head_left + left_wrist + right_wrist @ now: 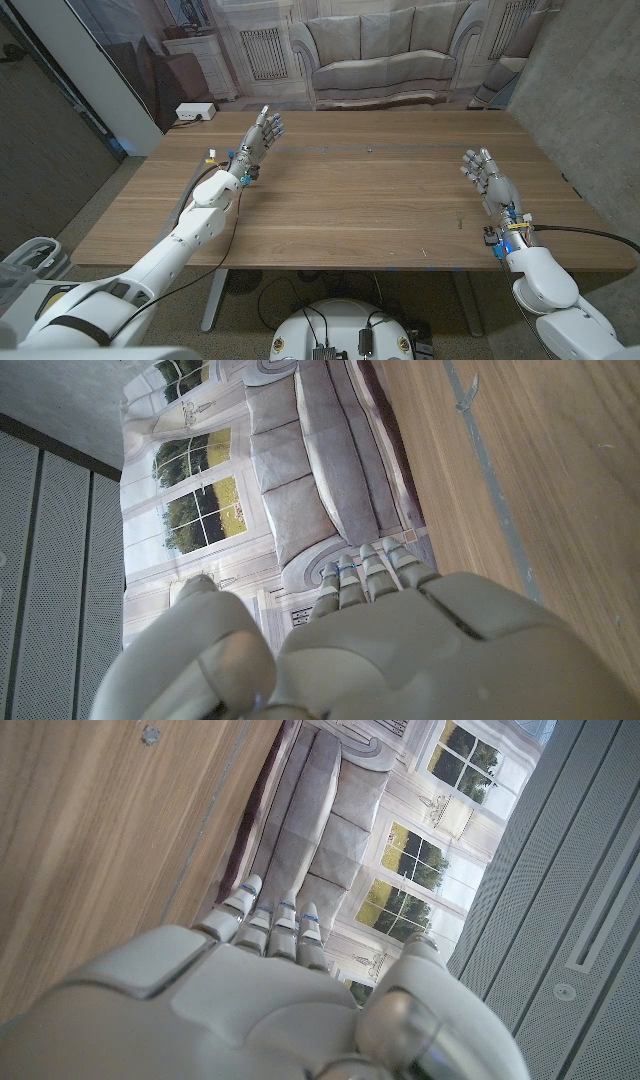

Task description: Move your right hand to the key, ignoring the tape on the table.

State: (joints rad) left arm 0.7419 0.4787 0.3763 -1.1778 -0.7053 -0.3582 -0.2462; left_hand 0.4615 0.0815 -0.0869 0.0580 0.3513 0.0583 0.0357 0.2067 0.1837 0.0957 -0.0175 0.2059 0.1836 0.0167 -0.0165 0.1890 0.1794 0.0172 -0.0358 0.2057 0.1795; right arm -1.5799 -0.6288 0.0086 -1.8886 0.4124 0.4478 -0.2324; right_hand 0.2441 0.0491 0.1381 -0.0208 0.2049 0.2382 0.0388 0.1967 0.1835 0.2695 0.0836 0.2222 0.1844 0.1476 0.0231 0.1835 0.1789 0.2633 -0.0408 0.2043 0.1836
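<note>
A small dark key lies at the far middle of the wooden table, next to a thin strip of tape that runs across the far part. In the right wrist view the key is a small grey spot near the tape. My right hand stands raised over the table's right side, fingers apart and holding nothing, well to the right of the key and nearer to me. My left hand is raised at the far left, fingers apart and empty. The left wrist view has the tape running along the wood.
A printed backdrop of a sofa hangs behind the table's far edge. A white box sits on the table at the back left. A grey wall stands close to the table's right edge.
</note>
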